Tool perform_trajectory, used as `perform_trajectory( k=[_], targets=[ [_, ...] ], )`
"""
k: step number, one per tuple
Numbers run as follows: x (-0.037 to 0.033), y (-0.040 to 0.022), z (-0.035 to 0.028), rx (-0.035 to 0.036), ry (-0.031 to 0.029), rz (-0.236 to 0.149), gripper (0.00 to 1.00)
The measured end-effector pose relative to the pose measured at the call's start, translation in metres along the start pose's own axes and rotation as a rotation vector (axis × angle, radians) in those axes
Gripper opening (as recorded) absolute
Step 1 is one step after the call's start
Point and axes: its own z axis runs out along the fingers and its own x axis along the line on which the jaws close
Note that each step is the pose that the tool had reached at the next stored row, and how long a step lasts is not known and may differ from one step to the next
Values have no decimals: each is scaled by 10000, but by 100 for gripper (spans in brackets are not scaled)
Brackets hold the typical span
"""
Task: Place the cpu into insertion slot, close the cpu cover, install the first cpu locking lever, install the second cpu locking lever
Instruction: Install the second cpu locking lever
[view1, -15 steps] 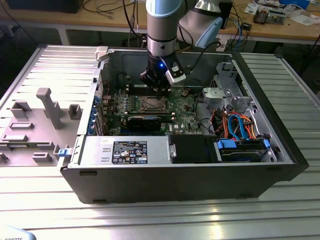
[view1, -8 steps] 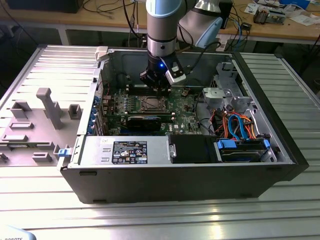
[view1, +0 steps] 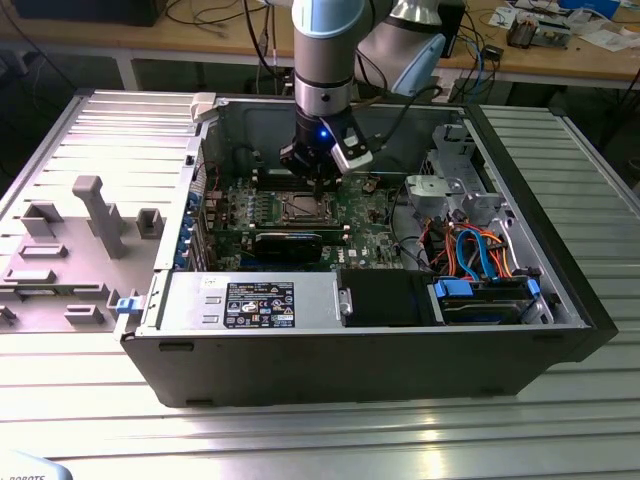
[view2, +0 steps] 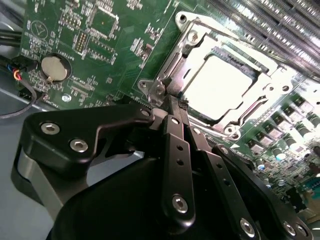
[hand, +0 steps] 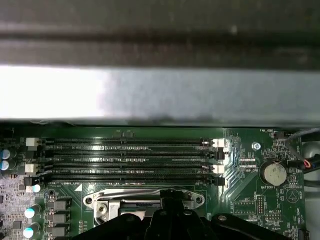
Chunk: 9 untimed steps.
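**Arm works at the processor socket inside an opened desktop case**

Exterior view: a Universal Robots arm reaches down into an open computer case lying on a ribbed metal table, its gripper poised directly over the socket on the green motherboard. The second wrist view puts the scene closer: the cpu sits flat in the socket, its pale metal top showing through the window of the cpu cover, which lies down over it as a grey frame. The gripper has its black fingers drawn together to a narrow point, pressed against the socket's near corner, where a thin metal lever end stands. Whether the tips actually pinch that lever or merely touch beside it cannot be told. A coin battery lies well apart on the board, and the first wrist view shows the rows of memory slots just beyond the socket frame.

The risks here look to be of the fine kind. If the fingertips bear on the lever off-centre, it could spring sideways out from under them and miss its retaining hook. Should the tips slide off the frame, they could scrape the small components crowded round the socket. Pressing while the cover sits slightly askew could load the chip unevenly against the contacts beneath.
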Motion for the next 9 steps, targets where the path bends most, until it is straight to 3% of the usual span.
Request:
perform_trajectory(
  k=[4,9],
  targets=[
    [1,-58,-5,-1,-1,0,11],
    [-3,-54,-92,0,-1,0,11]
  ],
)
